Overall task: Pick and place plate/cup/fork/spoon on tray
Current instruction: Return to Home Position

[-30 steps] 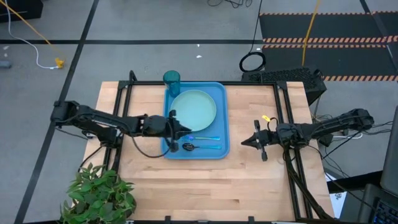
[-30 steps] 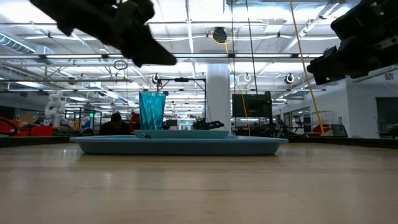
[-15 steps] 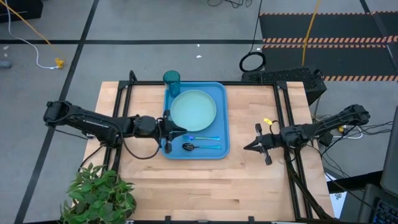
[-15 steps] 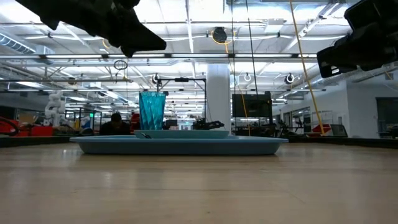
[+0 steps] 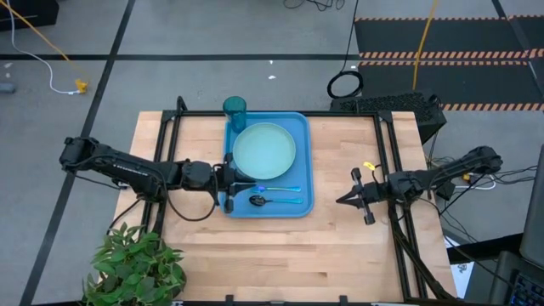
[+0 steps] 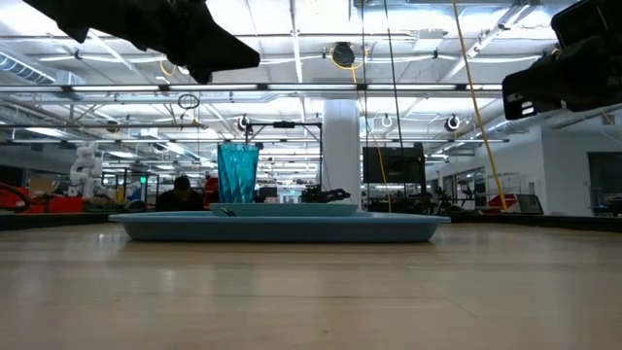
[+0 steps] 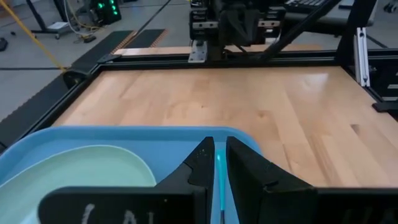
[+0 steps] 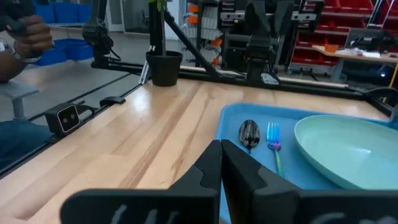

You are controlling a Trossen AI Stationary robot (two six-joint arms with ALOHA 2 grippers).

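Observation:
The blue tray lies mid-table. On it rest the mint-green plate, the teal cup upright at its far left corner, the blue fork and the dark-bowled spoon side by side on its near part. My left gripper hovers over the tray's left rim beside the spoon, empty, its fingers a narrow gap apart. My right gripper hangs shut and empty to the right of the tray.
A potted plant stands at the table's near left corner. Bare wood lies on both sides of the tray and toward the near edge. A person's hand shows beyond the table in the right wrist view.
My left gripper has drawn back from over the spoon toward the table's left edge and risen a little. My right gripper has moved slightly toward the right edge and upward. The things on the tray have stayed put.

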